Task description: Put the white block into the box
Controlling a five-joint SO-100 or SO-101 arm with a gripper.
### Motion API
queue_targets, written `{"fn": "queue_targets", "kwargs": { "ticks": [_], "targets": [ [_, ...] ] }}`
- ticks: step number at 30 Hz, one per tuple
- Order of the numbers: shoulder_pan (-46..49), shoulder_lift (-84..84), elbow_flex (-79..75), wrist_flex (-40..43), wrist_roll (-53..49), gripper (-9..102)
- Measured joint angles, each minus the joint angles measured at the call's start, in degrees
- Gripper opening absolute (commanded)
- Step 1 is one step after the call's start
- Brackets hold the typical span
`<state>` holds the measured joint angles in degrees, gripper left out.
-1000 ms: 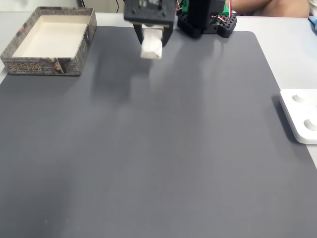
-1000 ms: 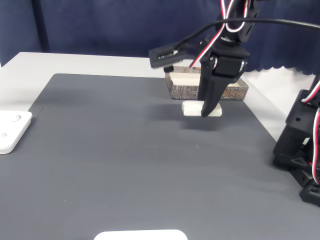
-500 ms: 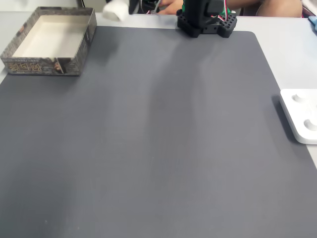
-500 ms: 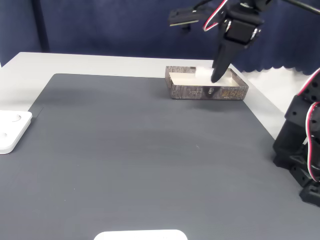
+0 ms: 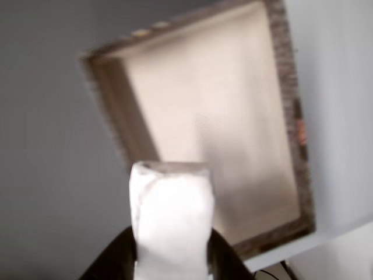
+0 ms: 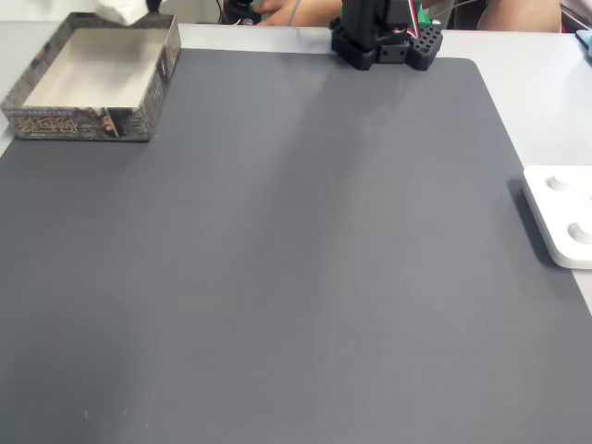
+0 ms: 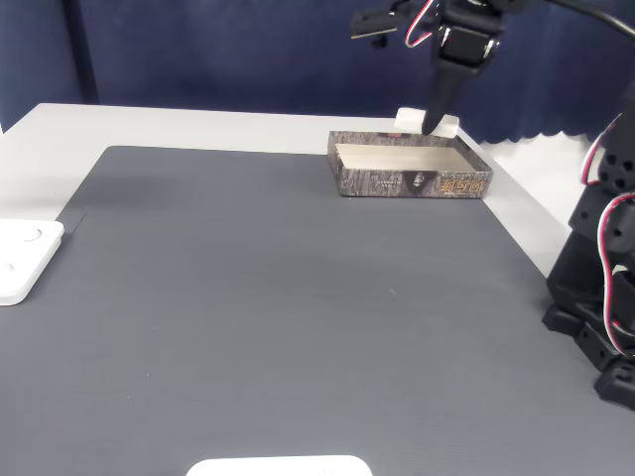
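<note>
The white block (image 5: 172, 216) is pinched between the dark fingers of my gripper (image 5: 172, 248), which is shut on it. Below it in the other view lies the box (image 5: 288, 93), with a cream inside and a speckled rim. In a fixed view the gripper (image 7: 433, 123) hangs from above, holding the white block (image 7: 427, 122) a little over the far rim of the box (image 7: 412, 181). In the other fixed view the white block (image 6: 125, 9) shows at the top edge, over the far side of the box (image 6: 79, 123).
A dark grey mat (image 6: 296, 259) covers the table. A white device with round buttons (image 6: 562, 215) sits at its right edge, seen at the left (image 7: 22, 258) in the other fixed view. The black arm base (image 6: 384, 37) stands at the back. A person's arm (image 6: 518, 11) lies behind it.
The gripper has carried the white block up off the mat and across to the box, and now holds it over the box's far side.
</note>
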<state>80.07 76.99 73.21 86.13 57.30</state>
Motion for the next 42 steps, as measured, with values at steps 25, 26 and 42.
{"fn": "queue_targets", "kwargs": {
  "ticks": [25, 26, 42],
  "targets": [
    [1.3, -24.7, -21.0, 0.8, 21.7, -2],
    [1.3, -25.9, -22.1, 1.1, 21.8, -2],
    [1.2, -33.5, -30.7, 1.5, 21.5, -2]
  ]
}}
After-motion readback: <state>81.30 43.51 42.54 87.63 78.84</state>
